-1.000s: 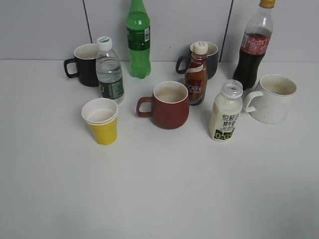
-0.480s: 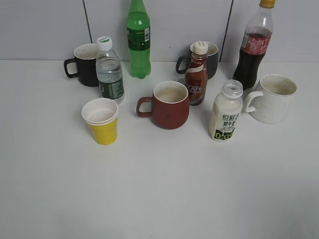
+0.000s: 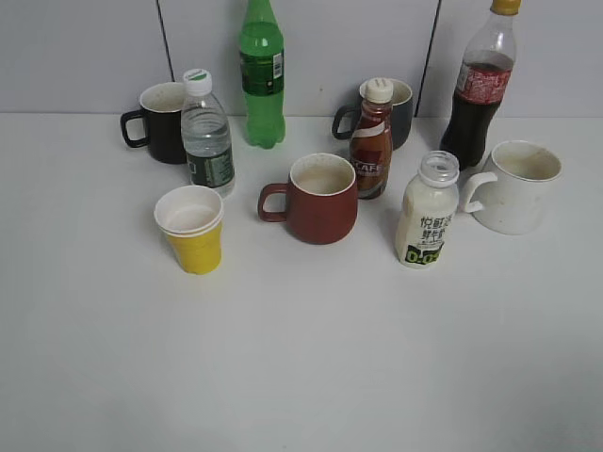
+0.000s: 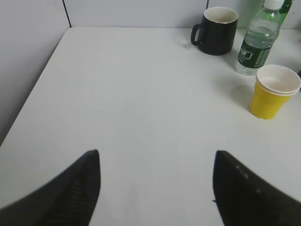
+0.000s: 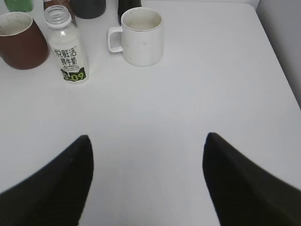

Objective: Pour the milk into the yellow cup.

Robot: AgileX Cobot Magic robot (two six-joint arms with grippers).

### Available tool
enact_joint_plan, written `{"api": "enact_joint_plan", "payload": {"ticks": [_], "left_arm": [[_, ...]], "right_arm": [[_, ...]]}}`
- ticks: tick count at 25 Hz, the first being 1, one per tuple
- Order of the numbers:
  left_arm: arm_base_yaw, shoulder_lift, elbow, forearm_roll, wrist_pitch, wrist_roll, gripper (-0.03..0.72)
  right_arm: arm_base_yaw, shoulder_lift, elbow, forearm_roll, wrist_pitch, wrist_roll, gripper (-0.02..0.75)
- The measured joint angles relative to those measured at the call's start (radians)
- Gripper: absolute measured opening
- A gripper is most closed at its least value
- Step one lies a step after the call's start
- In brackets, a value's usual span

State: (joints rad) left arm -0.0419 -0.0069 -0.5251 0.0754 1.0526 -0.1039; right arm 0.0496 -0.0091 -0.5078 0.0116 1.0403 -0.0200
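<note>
Nothing moved — milk [image 5: 66, 47] beyond right gripper [image 5: 148, 176]

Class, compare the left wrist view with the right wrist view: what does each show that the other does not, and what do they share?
Only the left wrist view shows the yellow cup, the black mug and the water bottle. Only the right wrist view shows the milk, uncapped, the white mug and the dark red mug. Both share the white table and an open pincer, left and right, holding nothing.
</note>
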Motion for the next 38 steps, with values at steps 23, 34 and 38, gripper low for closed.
{"api": "enact_joint_plan", "payload": {"ticks": [23,34,38], "left_arm": [[-0.054,0.588,0.185,0.001,-1.364,0.0,0.568],[-0.054,1.276,0.188,0.0,-1.865,0.0,0.568],[-0.054,1.444,0.195,0.057,-1.933,0.0,0.568]], "right_arm": [[0.066,0.541,0.049,0.118,-0.876,-0.046,0.545],[0.233,1.1,0.049,0.096,-1.46,-0.051,0.511],[0.28,1.27,0.05,0.078,-1.584,-0.052,0.511]]}}
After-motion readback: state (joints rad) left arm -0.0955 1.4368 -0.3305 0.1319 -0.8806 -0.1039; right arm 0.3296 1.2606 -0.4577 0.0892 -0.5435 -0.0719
